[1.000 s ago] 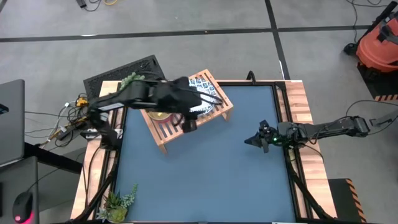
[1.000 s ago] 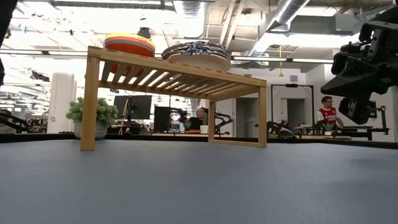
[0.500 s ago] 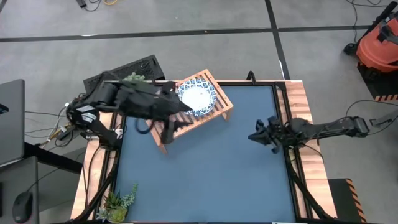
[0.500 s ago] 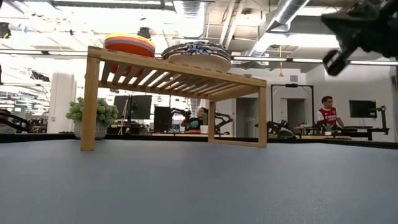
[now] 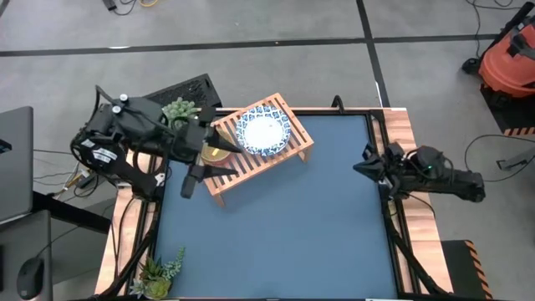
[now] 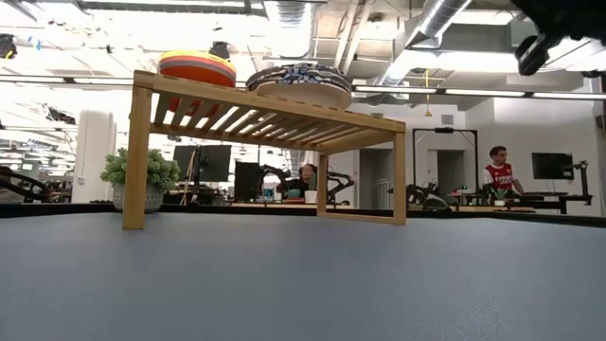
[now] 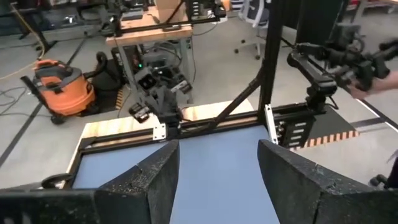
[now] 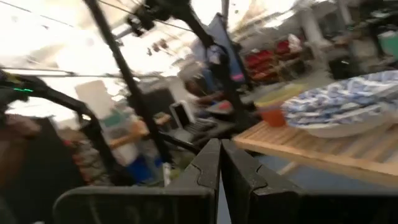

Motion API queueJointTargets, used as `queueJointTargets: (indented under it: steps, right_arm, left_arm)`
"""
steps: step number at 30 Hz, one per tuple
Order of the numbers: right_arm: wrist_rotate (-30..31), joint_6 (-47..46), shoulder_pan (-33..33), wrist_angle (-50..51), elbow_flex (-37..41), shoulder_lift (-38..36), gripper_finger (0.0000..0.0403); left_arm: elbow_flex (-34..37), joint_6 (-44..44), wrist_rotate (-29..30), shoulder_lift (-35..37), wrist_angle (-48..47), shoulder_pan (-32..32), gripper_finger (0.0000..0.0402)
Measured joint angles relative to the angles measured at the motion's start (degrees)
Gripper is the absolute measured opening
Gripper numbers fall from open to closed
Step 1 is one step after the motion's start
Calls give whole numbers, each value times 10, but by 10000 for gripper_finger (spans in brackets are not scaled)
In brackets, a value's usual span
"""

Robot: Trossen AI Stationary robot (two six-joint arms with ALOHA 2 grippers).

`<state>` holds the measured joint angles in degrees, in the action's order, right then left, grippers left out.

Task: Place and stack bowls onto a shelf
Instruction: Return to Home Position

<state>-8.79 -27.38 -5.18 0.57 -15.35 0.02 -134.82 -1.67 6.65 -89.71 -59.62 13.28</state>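
The light-wood slatted shelf (image 5: 259,149) (image 6: 275,114) stands on its legs at the table's far left. A stack of small bowls (image 6: 197,66) (image 5: 216,154) rests on its left end, red on the outside with a yellow one on top. A white bowl with a blue pattern (image 5: 264,134) (image 6: 299,80) (image 8: 348,109) rests beside them; whether a second lies under it I cannot tell. My left gripper (image 5: 187,186) (image 7: 217,180) is open, above the shelf's left end and holding nothing. My right gripper (image 5: 361,167) (image 8: 221,168) is shut and empty, raised at the table's right edge.
The blue table mat (image 5: 276,234) lies bare in front of the shelf. A small plant (image 5: 180,109) and a black slab (image 5: 167,92) sit behind the shelf, and another plant (image 5: 159,269) at the near-left corner. Wooden rails (image 5: 399,134) border the mat.
My left arm has drawn back above the shelf toward the table's left edge, uncovering the bowls. My right arm has pulled toward the right edge and risen. The bowls and shelf have stayed where they were.
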Motion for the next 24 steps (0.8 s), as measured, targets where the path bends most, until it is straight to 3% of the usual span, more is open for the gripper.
queueJointTargets:
  steps: [4, 7, 12, 18, 24]
  right_arm:
    - [-11, 30, -17, 52, -44, 2, 42]
    - [-12, 37, -17, 80, -47, 2, 42]
    - [-11, 48, -17, 93, -48, 2, 42]
    - [-3, 62, -17, 98, -47, 2, 42]
    - [0, 76, -17, 100, -47, 2, 42]
  left_arm:
    - [35, -8, -18, 7, 20, 18, 201]
    - [112, -2, -7, 33, 66, 27, 201]
    - [350, 18, 2, 135, 260, 33, 201]
    - [664, 74, 29, 317, 520, 33, 201]
    - [861, 116, 34, 467, 602, 36, 201]
